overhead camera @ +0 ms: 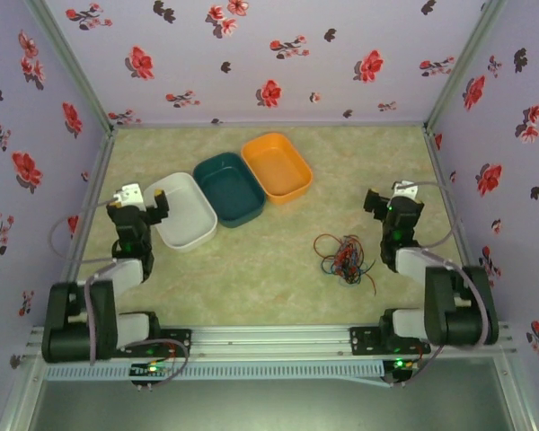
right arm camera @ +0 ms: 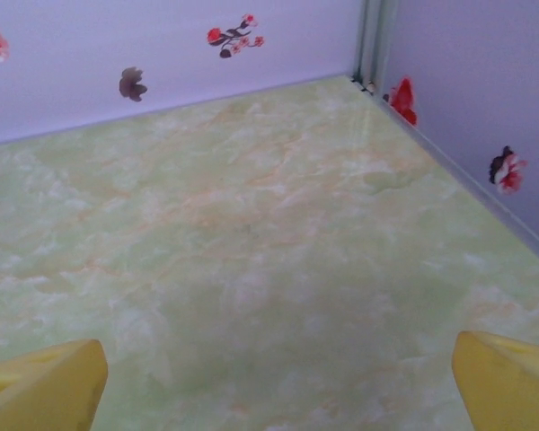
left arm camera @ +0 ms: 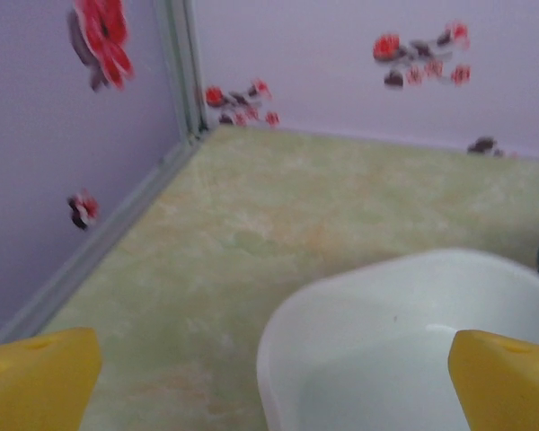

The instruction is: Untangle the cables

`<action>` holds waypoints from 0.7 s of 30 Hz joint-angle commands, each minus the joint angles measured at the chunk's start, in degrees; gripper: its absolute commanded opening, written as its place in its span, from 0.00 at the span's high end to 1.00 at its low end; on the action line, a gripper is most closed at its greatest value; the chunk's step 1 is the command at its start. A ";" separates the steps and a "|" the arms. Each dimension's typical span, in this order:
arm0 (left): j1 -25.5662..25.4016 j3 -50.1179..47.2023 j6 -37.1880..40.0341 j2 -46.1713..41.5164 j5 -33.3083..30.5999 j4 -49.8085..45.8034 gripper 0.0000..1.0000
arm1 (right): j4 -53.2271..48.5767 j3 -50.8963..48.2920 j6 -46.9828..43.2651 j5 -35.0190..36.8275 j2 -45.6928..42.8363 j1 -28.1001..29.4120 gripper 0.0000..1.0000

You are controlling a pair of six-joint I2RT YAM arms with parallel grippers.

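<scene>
**Lilac floral walls, green marbled table: tangle not yet touched**

Saw flower-printed lilac walls boxing in a pale green marbled table (overhead camera: 251, 278). Found the cables (overhead camera: 344, 258), thin red-orange, black and blue wires, knotted in one small heap on the bare table, on the right arm's side and well apart from the trays. Noted the right gripper (overhead camera: 377, 205) near the heap, beyond it and to its right, jaws spread wide with nothing between them. Confirmed that spread from the right wrist view, with yellow fingers (right arm camera: 45, 386) at either lower corner over bare table. Noted the left gripper (overhead camera: 154, 206) likewise spread and empty, poised at the left edge of a white tray (overhead camera: 189, 211). Counted three trays in a diagonal row: the white tray, a teal tray (overhead camera: 229, 187) and an orange tray (overhead camera: 277, 166), close together and all empty. Judged them likely bins for separated wires, perhaps one per colour. Judged the task unstarted, with the right arm best placed for a first pinch.
</scene>
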 commanded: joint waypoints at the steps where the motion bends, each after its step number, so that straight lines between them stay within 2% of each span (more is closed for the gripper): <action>1: -0.25 3.31 -4.45 -8.43 -1.53 -14.86 0.00 | -18.18 4.52 5.47 4.69 -7.58 0.83 0.01; 6: -1.32 8.20 -9.12 -17.60 6.13 -28.65 0.00 | -39.70 9.50 11.75 5.85 -17.89 1.60 0.01; 10: -6.32 10.58 -14.16 -19.73 10.43 -31.51 0.00 | -55.10 13.61 17.44 5.45 -22.42 3.51 0.01; 12: -11.05 10.87 -15.92 -19.45 10.20 -30.78 0.00 | -62.50 15.71 20.22 4.57 -23.14 4.85 0.01; 15: -19.73 11.14 -18.17 -17.46 7.51 -27.99 0.00 | -71.84 17.72 24.02 2.20 -24.27 8.12 0.09; 21: -35.47 13.97 -17.41 -9.59 0.92 -22.90 0.00 | -81.64 17.63 32.40 -1.37 -26.68 13.24 0.21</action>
